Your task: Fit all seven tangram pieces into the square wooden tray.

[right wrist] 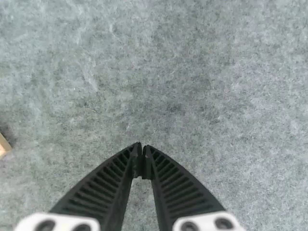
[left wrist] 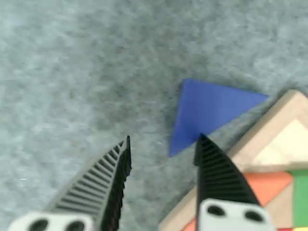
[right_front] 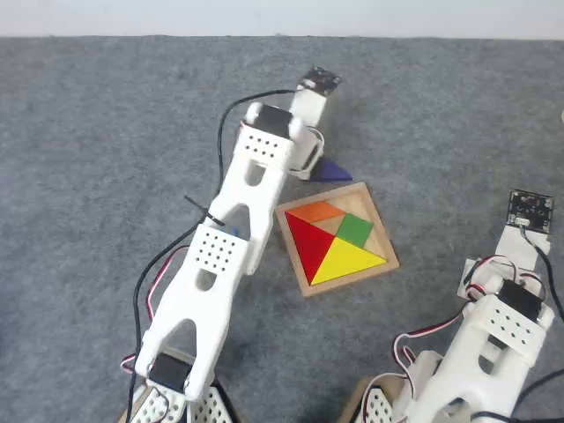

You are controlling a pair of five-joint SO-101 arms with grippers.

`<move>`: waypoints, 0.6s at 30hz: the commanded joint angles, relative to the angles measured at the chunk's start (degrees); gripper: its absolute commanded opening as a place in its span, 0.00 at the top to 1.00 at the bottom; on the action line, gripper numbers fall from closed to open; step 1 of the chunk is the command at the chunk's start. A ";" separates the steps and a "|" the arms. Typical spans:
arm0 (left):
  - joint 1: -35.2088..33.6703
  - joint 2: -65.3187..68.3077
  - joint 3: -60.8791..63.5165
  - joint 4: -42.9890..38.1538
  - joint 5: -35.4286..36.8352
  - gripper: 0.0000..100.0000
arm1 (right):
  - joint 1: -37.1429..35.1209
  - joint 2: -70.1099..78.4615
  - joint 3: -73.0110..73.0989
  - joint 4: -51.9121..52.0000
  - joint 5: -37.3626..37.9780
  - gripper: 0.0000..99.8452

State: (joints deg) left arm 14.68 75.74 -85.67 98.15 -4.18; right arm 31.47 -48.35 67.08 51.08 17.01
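Note:
The square wooden tray (right_front: 385, 242) lies on the grey carpet and holds orange (right_front: 315, 211), green (right_front: 354, 230), red (right_front: 306, 244) and yellow (right_front: 348, 261) pieces, with bare wood at its far corner. A blue triangle (right_front: 333, 170) lies flat on the carpet just beyond the tray's far edge, and in the left wrist view this blue triangle (left wrist: 209, 109) is clear of the tray's rim (left wrist: 269, 130). My left gripper (left wrist: 163, 147) hangs open over it, one fingertip at the triangle's near edge, the other on bare carpet. My right gripper (right wrist: 142, 149) is shut on nothing over carpet, to the right of the tray.
Grey carpet (right_front: 106, 150) covers the whole table. The right arm (right_front: 493, 335) stands at the lower right, apart from the tray. A tray corner (right wrist: 3, 144) peeks in at the right wrist view's edge.

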 commanded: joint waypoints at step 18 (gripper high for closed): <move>5.27 3.60 -8.84 -9.58 8.70 0.78 | -1.80 -2.15 -0.18 -0.57 -0.35 0.99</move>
State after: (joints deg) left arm 19.16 79.08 -92.44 91.21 2.86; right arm 30.33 -48.35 67.25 51.08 17.01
